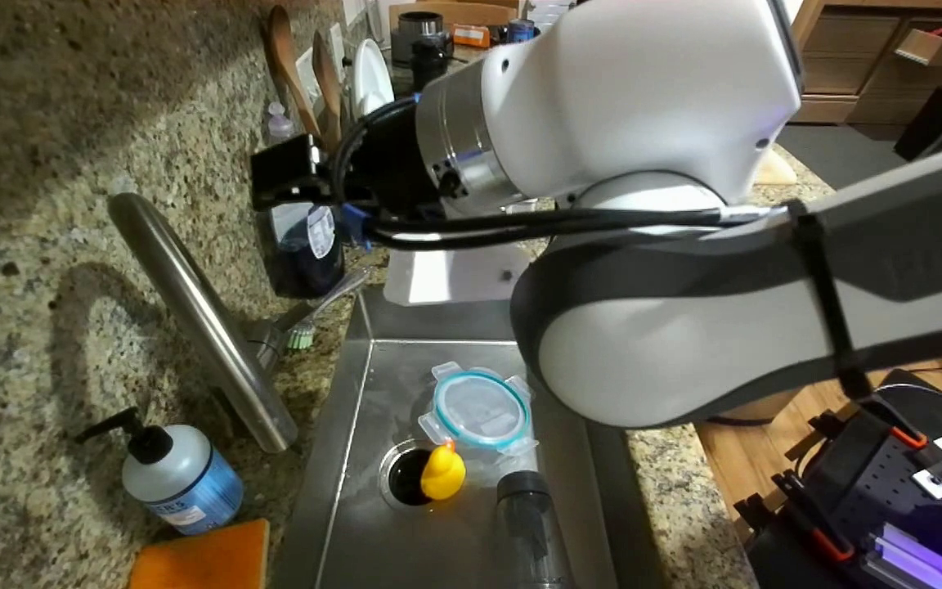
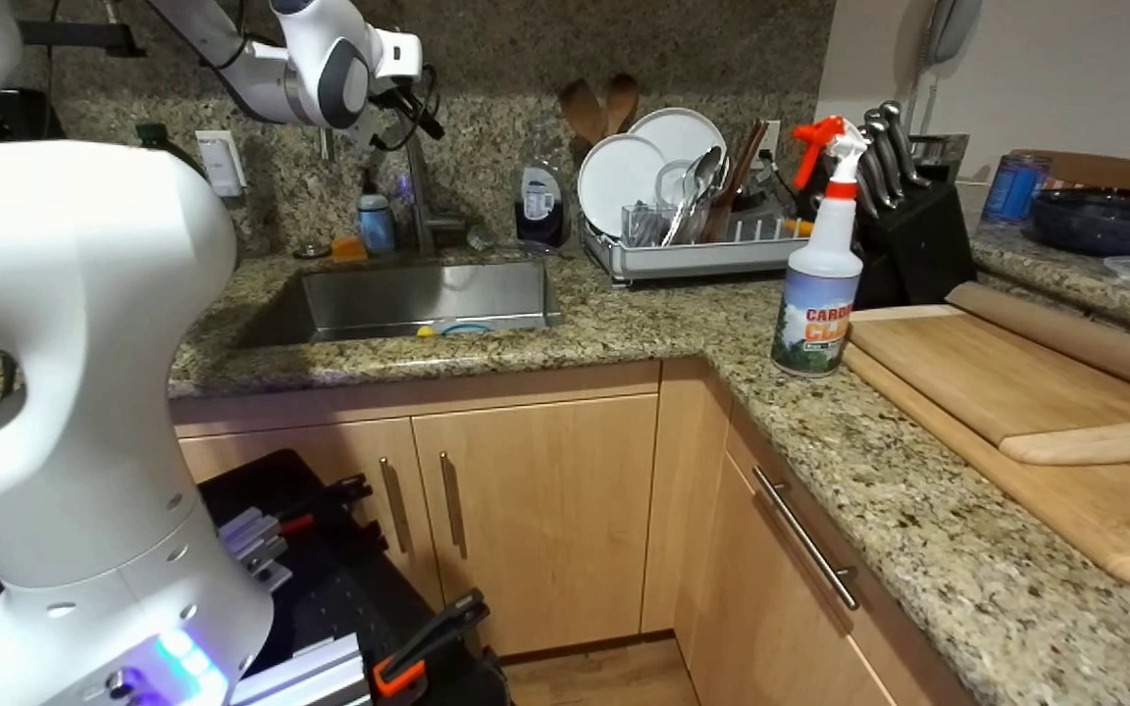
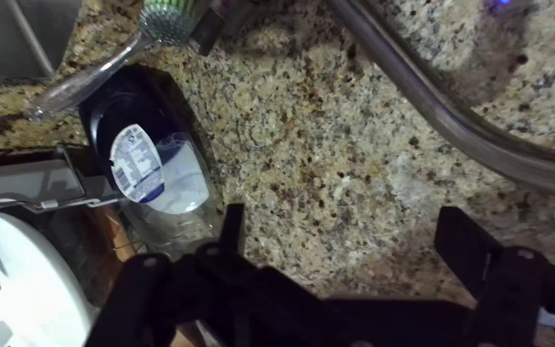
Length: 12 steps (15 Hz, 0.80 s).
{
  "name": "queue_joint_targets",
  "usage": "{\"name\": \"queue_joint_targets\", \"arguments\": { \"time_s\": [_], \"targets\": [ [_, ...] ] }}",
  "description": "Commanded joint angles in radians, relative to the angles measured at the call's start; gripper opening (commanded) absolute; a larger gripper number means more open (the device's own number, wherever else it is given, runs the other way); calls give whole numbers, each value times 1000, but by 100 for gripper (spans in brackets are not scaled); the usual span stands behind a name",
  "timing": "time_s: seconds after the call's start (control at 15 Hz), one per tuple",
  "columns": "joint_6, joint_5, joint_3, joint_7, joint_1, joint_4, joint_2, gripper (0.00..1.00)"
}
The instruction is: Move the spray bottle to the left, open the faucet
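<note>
Wrist view: gripper [image 3: 342,221] with jaws wide apart near faucet [image 3: 436,103], spray bottle [image 2: 817,304] upright on counter [image 2: 889,461] in an exterior view.

we are looking into a kitchen. what tells us is the steel sink [image 2: 379,299], set into a speckled counter [image 2: 604,333], with a faucet [image 1: 203,321] and a pump bottle [image 1: 185,478] just behind the sink. near the sink we see a dish rack [image 2: 707,261] holding plates [image 2: 616,186] and cutlery [image 2: 708,164]; farther from the sink, a knife block [image 2: 918,240] and wooden cutting boards [image 2: 1016,378]. below the sink we find wooden cabinets [image 2: 540,520].
</note>
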Motion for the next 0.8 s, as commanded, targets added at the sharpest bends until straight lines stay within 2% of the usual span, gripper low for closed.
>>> {"name": "queue_joint_targets", "arguments": {
  "time_s": [0.0, 0.07, 0.2, 0.33, 0.4, 0.47, 0.6, 0.67, 0.73],
  "targets": [
    [-54, 35, 114, 38, -87, -101, -76, 100],
    [-69, 42, 148, 49, -112, -121, -81, 100],
    [-92, 49, 280, 56, -209, -147, -99, 100],
    [-169, 61, 303, 80, -230, -153, -79, 100],
    [-234, 57, 278, 95, -214, -143, -65, 100],
    [-151, 40, 265, 89, -197, -124, -42, 100],
    [-201, 40, 265, 99, -199, -127, -42, 100],
    [-237, 92, 354, 86, -260, -120, -67, 100],
    [-331, 90, 302, 142, -216, -132, -75, 100]
  ]
}}
